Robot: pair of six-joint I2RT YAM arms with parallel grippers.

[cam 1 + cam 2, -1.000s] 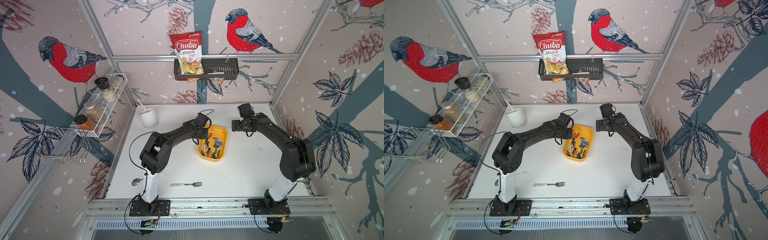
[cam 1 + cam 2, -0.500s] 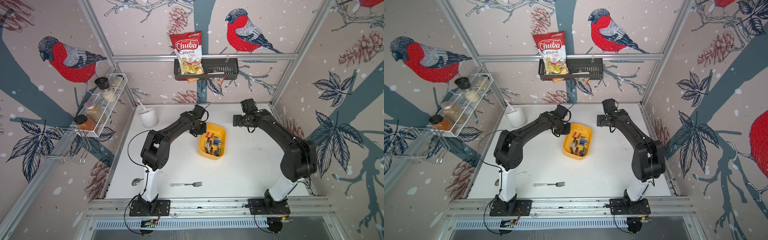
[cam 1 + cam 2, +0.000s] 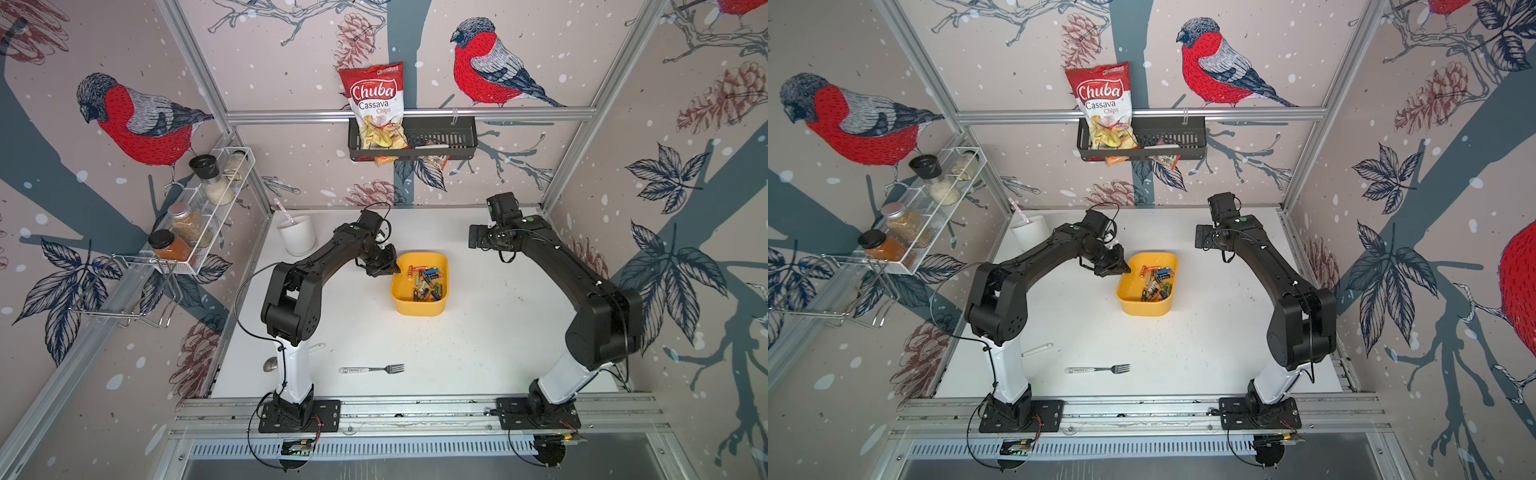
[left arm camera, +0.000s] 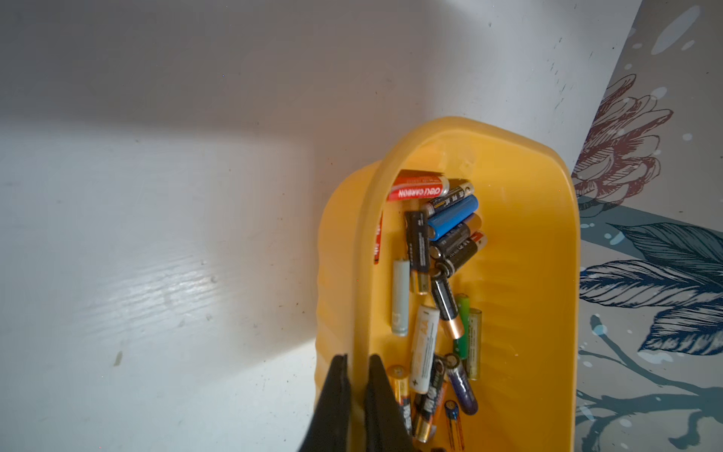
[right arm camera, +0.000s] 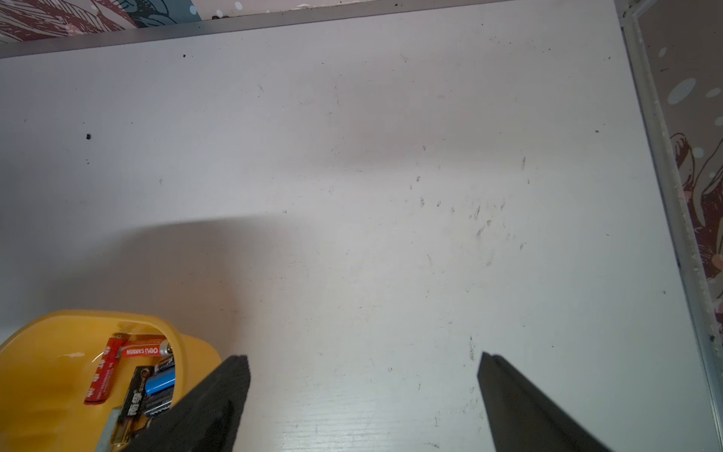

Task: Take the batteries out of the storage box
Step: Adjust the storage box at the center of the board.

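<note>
Nearest the front edge of the white bench (image 3: 478, 332), a fork (image 3: 372, 369) lies flat. Just beyond it a spoon (image 3: 271, 365) is half hidden behind the left arm's white column, so only its bowl and the end of its handle show.

At mid-bench sits the yellow storage box (image 3: 419, 309), with the batteries (image 3: 428, 282) heaped loosely inside it. They overlap too much to count in both top views. In the left wrist view, some batteries (image 4: 442, 274) are cut off by the frame edge or tucked behind the box's rim (image 4: 364, 254). There the left tool (image 4: 357, 375) is pinching that rim, one finger outside the wall and one inside. The finger bases run out of frame.

Farther back, off to the box's right, the right tool (image 5: 362, 364) hangs over bare bench with its fingers spread wide and nothing between them. In its wrist view one finger covers part of the box (image 5: 39, 371), and only one end of the box shows. In a top view this tool (image 3: 473, 237) is a dark block, its fingers hard to make out.

At the far left corner stands a white cup (image 3: 297, 235). On the back wall, a black basket (image 3: 440, 137) holds a chips bag (image 3: 374, 104).
</note>
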